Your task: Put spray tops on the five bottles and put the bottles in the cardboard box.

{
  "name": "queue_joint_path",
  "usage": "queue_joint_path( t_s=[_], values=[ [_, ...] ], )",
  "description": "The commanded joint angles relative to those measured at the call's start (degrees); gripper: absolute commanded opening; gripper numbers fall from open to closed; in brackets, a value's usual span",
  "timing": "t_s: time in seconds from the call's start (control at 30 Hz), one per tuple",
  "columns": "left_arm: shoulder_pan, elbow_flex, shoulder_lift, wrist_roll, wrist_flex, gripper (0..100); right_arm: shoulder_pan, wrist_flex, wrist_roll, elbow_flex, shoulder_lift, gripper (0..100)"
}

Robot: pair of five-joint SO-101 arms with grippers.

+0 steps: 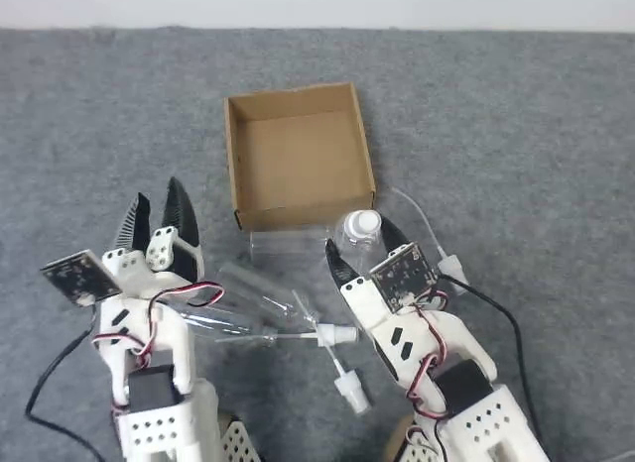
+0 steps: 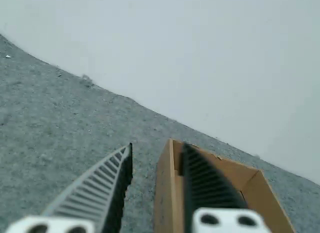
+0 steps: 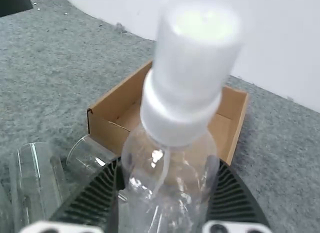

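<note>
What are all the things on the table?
cardboard box: one, brown, far middle of the table, nothing inside.
capped bottle: one, clear with a white spray top, upright, just in front of the box.
bare bottles: at least two, clear, lying between the arms.
loose spray tops: three, white, two between the arms, one beside the right arm.
table: one, grey.
left fingers: two, black, open, holding nothing.
right fingers: two, black, shut on the capped bottle.
</note>
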Motion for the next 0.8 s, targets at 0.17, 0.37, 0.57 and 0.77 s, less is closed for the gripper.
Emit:
queue_joint_path(
  t_s=[0.17, 0.37, 0.57, 0.77],
  values=[
    [-0.26, -0.66, -1.14, -0.44, 4.13, 1, 0.84, -0.57, -0.09, -1.32, -1.36, 10.4],
    [-0.26, -0.66, -1.14, -0.53, 8.09, 1, 0.84, -0.13, -0.09, -1.32, -1.36, 10.4],
    [-0.26, -0.66, -1.14, -0.53, 8.18, 1, 3.56, -0.66, -0.09, -2.46, -1.36, 10.3],
    [-0.26, -0.66, -1.14, -0.53, 8.44, 1, 6.55, -0.22, -0.18, -7.91, -0.66, 10.3]
  ],
)
